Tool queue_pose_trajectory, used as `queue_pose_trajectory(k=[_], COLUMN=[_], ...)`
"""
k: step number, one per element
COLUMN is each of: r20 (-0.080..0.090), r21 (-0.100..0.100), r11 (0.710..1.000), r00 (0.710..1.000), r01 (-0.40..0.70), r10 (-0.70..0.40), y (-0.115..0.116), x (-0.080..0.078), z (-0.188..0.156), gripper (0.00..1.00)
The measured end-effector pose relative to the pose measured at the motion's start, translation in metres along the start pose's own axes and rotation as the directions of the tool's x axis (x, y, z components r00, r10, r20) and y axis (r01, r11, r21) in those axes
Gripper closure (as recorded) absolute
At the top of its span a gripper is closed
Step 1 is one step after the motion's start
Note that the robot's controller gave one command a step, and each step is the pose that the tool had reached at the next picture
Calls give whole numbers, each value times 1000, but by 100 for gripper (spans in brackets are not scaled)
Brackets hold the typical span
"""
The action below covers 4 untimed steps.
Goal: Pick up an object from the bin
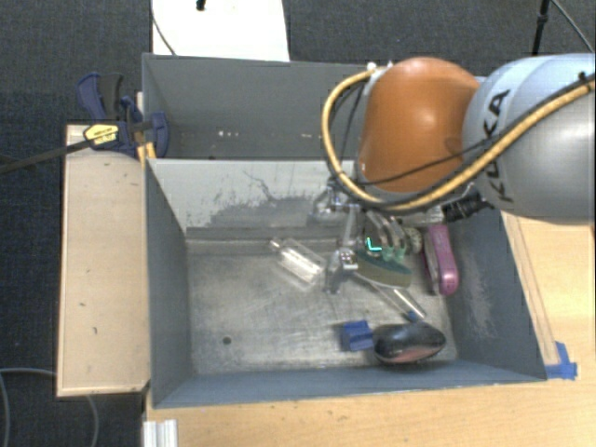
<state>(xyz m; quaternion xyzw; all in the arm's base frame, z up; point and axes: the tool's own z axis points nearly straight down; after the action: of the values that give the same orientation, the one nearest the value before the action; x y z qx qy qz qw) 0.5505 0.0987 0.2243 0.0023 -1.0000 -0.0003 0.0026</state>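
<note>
Near the middle of the bin's (169,277) floor, the gripper (335,276) hung low, its tip just beside the right end of a small clear plastic bottle (296,261). The bottle lay on its side on the bare grey metal, slanting toward the back wall. Whether the gripper touched the bottle, or stood open or closed, could not be told. Above it, the arm's orange cover (419,119) and looped yellow cable (328,119) hid part of the back wall. Just right of the gripper lay a flat green thing (389,270), with a silvery stick (402,301) beside it. A purple oblong thing (441,261) lay close to the right wall. Toward the near wall, a small blue block (355,335) lay against a dark rounded thing with a reddish edge (408,344).
</note>
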Motion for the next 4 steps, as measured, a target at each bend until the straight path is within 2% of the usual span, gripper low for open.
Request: queue_pose_trajectory(k=[1, 2, 3, 4], r20=[13, 10, 13, 11], r21=[-6, -2, 1, 1], r11=[999, 1000, 998, 997], r00=[999, 1000, 998, 997], r01=[-43, -26, -68, 82], r10=[43, 26, 68, -82], y=[9, -31, -83, -133], x=[-10, -22, -22, -23], z=[131, 147, 114, 152], gripper=[0, 0, 0, 0])
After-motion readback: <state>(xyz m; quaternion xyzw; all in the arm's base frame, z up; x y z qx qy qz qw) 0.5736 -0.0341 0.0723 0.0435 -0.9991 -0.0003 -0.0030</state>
